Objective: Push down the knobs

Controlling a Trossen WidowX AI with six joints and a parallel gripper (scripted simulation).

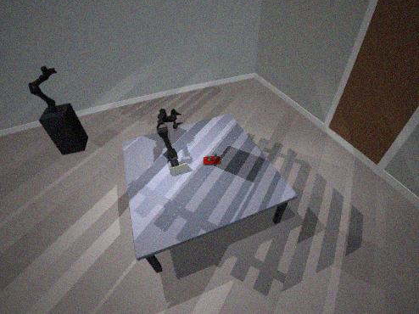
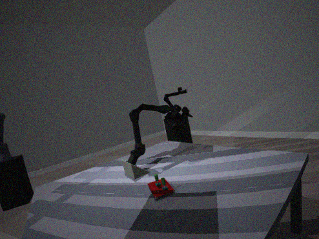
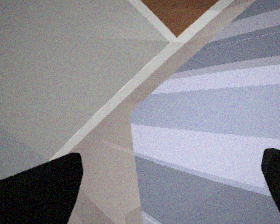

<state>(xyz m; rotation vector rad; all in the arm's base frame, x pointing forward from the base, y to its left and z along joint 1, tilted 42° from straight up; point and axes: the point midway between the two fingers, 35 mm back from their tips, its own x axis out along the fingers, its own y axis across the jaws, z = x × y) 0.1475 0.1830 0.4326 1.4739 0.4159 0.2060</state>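
Well, the black parallel-jaw gripper [image 1: 180, 120] [image 2: 190, 112] [image 3: 175, 163] gapes wide and empty. The red circuit board with green parts [image 1: 211, 160] [image 2: 161, 188] sits well apart from it.

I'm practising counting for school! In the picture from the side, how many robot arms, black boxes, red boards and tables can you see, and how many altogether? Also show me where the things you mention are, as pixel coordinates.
Robot arms [image 2: 137, 132] [image 2: 166, 97] [image 2: 4, 149] [image 1: 166, 141] [image 1: 41, 94]: 3
Black boxes [image 2: 14, 180] [image 2: 181, 132] [image 1: 64, 128]: 2
Red board [image 2: 157, 193] [image 1: 206, 162]: 1
Table [image 2: 258, 170] [image 1: 170, 199] [image 3: 200, 120]: 1
Total: 7
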